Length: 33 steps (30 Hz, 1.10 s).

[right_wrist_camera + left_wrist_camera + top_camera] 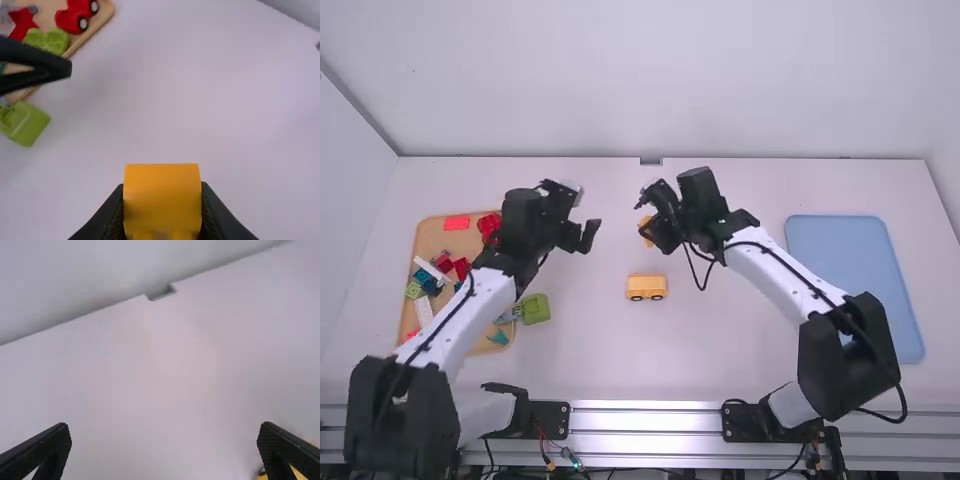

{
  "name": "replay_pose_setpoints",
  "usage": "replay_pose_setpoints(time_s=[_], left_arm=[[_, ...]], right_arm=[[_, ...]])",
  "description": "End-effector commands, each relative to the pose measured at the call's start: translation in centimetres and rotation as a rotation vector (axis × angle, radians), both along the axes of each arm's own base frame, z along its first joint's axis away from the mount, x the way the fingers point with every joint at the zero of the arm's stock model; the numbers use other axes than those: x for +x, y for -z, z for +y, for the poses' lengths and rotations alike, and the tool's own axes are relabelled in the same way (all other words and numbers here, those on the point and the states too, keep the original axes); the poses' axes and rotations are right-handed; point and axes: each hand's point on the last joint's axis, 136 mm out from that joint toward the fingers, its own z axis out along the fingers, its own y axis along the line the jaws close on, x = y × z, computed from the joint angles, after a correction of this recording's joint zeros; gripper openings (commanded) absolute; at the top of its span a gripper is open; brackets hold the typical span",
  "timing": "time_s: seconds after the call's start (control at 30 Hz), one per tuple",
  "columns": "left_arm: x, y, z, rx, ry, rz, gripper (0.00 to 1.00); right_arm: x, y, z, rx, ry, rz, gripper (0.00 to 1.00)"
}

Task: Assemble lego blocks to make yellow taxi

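Nearest, on the white surface (700,350), a green brick (535,309) is seen beside the wooden tray (430,240); for the taxi it is probably not needed. A little farther off, in the middle, the yellow wheeled base (646,288) is found standing upright on its wheels. By its look it is judged to be hard plastic: light, stiff, not easily broken, but smooth and apt to roll if pushed along its length. It would best be taken by the two long sides, above the wheels, so that the top is left free for joining. If pressed from above, it should be steadied and the push kept straight down.

Beyond it, to the left, the left pincer (165,432) is held above the surface with its fingers spread and nothing between them. Farther still, the yellow brick (162,200) is pinched between the fingers of the right pincer (162,192), clear of the surface. It too is judged light and rigid, so firm pressure can be borne without denting. By its opposite flat sides it is well taken; if gripped near a corner, it could be twisted or let slip as the knobs are seated.
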Motion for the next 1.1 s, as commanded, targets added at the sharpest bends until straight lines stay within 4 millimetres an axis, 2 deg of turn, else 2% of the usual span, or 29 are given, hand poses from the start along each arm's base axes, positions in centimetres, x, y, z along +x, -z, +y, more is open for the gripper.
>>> replay_pose_setpoints(time_s=[0.0, 0.03, 0.1, 0.13, 0.17, 0.23, 0.37, 0.4, 0.67, 1.0, 1.07], left_arm=[[-1.7, -1.0, 3.1, -0.048, -0.125, -0.053, 0.99], [-2.1, -1.2, 3.8, -0.063, -0.155, -0.064, 0.99], [-3.3, -1.7, 6.6, -0.114, -0.278, -0.095, 0.99], [-4.3, -1.8, 8.8, -0.141, -0.374, -0.113, 0.99], [-4.4, -1.8, 9.1, -0.145, -0.387, -0.116, 0.99], [-6.4, -2.0, 12.1, -0.194, -0.516, -0.145, 0.99], [-8.0, -2.2, 13.7, -0.217, -0.586, -0.182, 0.99], [-8.5, -2.4, 14.1, -0.216, -0.6, -0.199, 0.99], [-9.2, -2.6, 14.0, -0.231, -0.608, -0.21, 0.99], [-8.3, -0.6, 14.2, -0.229, -0.615, -0.141, 0.99], [-8.1, -0.3, 14.4, -0.228, -0.619, -0.133, 0.99]], right_arm=[[0.4, 1.9, 1.7, -0.084, -0.088, -0.014, 0.0], [0.2, 2.2, 2.1, -0.096, -0.108, -0.006, 0.0], [-0.6, 3.3, 3.9, -0.143, -0.196, 0.008, 0.0], [-1.2, 4.0, 5.1, -0.177, -0.268, 0.012, 0.0], [-1.3, 4.1, 5.3, -0.182, -0.278, 0.012, 0.0], [-2.6, 5.4, 7.3, -0.262, -0.404, 0.009, 0.0], [-4.3, 6.8, 9.4, -0.351, -0.524, -0.01, 0.0], [-4.8, 7.8, 9.8, -0.409, -0.568, -0.02, 0.0], [-6.1, 13.1, 10.7, -0.642, -0.643, -0.003, 0.0], [-6.0, 15.6, 10.9, -0.705, -0.658, 0.048, 0.0], [-6.1, 15.7, 10.9, -0.704, -0.652, 0.053, 0.04]])
